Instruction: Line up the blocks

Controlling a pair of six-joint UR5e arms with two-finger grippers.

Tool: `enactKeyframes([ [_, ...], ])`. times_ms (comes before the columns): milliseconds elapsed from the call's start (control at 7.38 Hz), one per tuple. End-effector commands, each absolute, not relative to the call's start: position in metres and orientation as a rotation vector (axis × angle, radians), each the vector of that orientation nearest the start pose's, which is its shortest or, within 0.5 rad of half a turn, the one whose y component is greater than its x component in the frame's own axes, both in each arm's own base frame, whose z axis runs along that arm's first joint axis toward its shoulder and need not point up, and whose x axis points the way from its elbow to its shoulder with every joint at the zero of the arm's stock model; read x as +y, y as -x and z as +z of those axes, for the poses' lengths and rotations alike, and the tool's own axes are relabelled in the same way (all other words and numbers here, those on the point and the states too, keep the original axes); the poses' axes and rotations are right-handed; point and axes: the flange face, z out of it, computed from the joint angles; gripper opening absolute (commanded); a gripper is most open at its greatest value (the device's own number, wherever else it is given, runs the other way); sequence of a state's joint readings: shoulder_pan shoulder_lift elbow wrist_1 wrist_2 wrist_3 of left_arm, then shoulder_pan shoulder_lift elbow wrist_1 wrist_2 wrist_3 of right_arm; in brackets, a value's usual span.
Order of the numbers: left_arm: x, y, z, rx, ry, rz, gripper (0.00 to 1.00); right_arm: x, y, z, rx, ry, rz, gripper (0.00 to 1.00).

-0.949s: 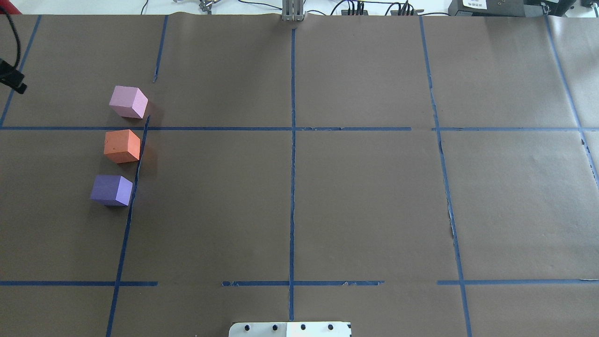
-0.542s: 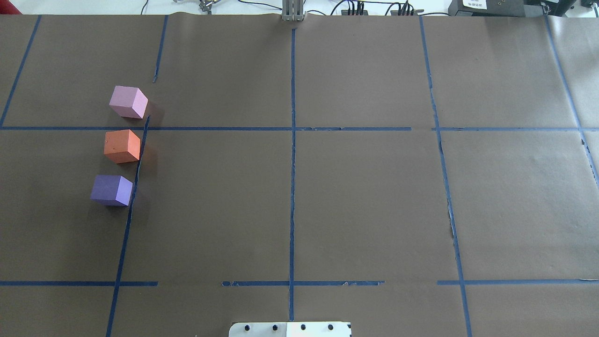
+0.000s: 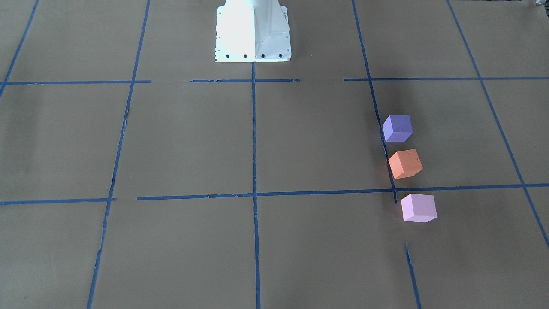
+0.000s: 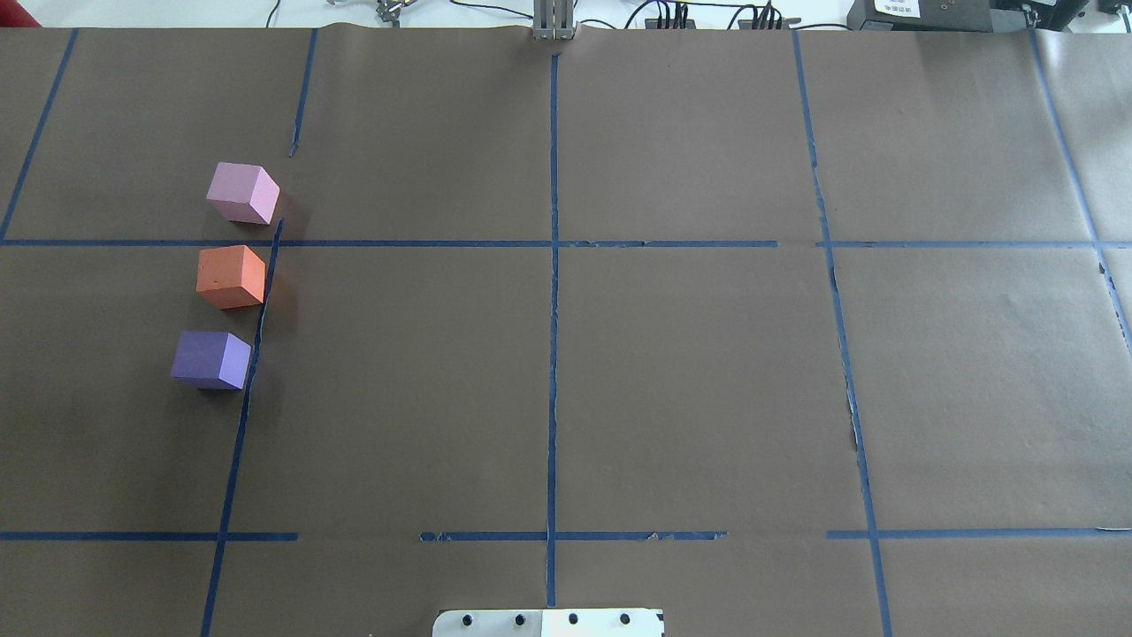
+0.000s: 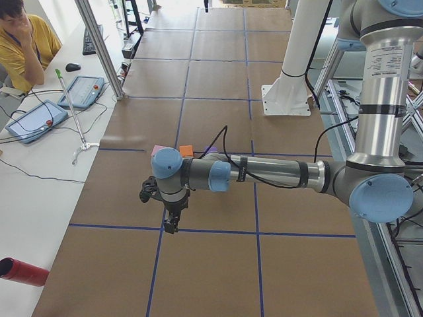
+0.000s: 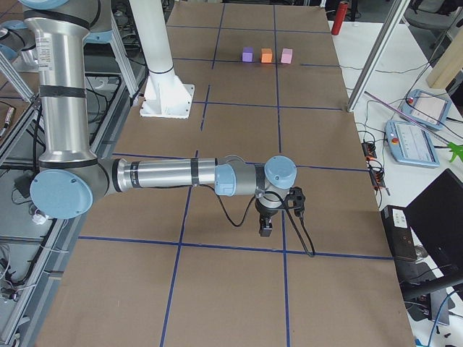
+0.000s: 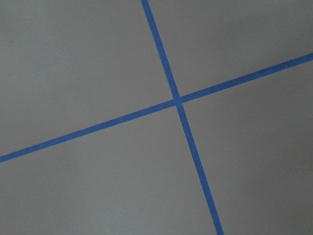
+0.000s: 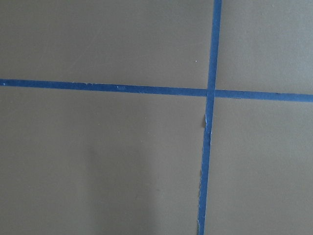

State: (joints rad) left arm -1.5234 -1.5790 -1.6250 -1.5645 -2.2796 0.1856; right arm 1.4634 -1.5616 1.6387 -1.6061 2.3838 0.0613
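— Located the blocks?

— Yes. Found all three out in front of the white base (image 4: 548,622) and off to its left, lying flat on the brown paper (image 4: 707,380). Marked the purple block (image 4: 210,359) as nearest the base, the orange block (image 4: 230,276) next out, the pink block (image 4: 241,192) farthest.

— Touching?

— No. Noted a small gap between each pair, near but apart. Read them as one row leading away from the base, drifting slightly back toward its centre with distance.

— And the left gripper?

— Caught the left gripper (image 5: 170,228) only from the side camera. Placed it farther to the left of the base than the blocks, pointing straight down above the paper, apart from every block. Could not tell whether its fingers were spread or pressed together.

— Right gripper?

— Much the same. Saw the right gripper (image 6: 266,230) well off to the right of the base, likewise pointing down over the paper, far from the row. Again could not judge the fingers, spread or closed.

— Anything from the wrist cameras?

— Got only crossing strips of blue tape (image 7: 178,100) on the paper, from both.
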Motion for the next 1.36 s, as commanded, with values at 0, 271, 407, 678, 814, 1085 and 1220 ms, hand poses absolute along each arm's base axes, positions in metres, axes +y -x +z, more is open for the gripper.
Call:
enactKeyframes([
  [0,-0.501,0.045,0.632,0.705,-0.107,0.241,1.0,-0.501,-0.007,0.622,-0.813,0.03,-0.06,1.0],
  [271,-0.508,0.044,0.625,0.703,-0.125,0.25,1.0,-0.501,-0.007,0.622,-0.813,0.03,-0.06,1.0],
  [407,-0.509,0.044,0.622,0.704,-0.137,0.256,1.0,-0.501,-0.007,0.622,-0.813,0.03,-0.06,1.0],
  [678,-0.508,0.044,0.624,0.702,-0.168,0.267,1.0,-0.501,-0.007,0.622,-0.813,0.03,-0.06,1.0],
  [814,-0.507,0.044,0.624,0.702,-0.168,0.267,1.0,-0.501,-0.007,0.622,-0.813,0.03,-0.06,1.0],
  [1085,-0.506,0.044,0.625,0.703,-0.167,0.267,1.0,-0.501,-0.007,0.622,-0.813,0.03,-0.06,1.0],
  [1220,-0.506,0.044,0.625,0.703,-0.167,0.267,1.0,-0.501,-0.007,0.622,-0.813,0.03,-0.06,1.0],
])
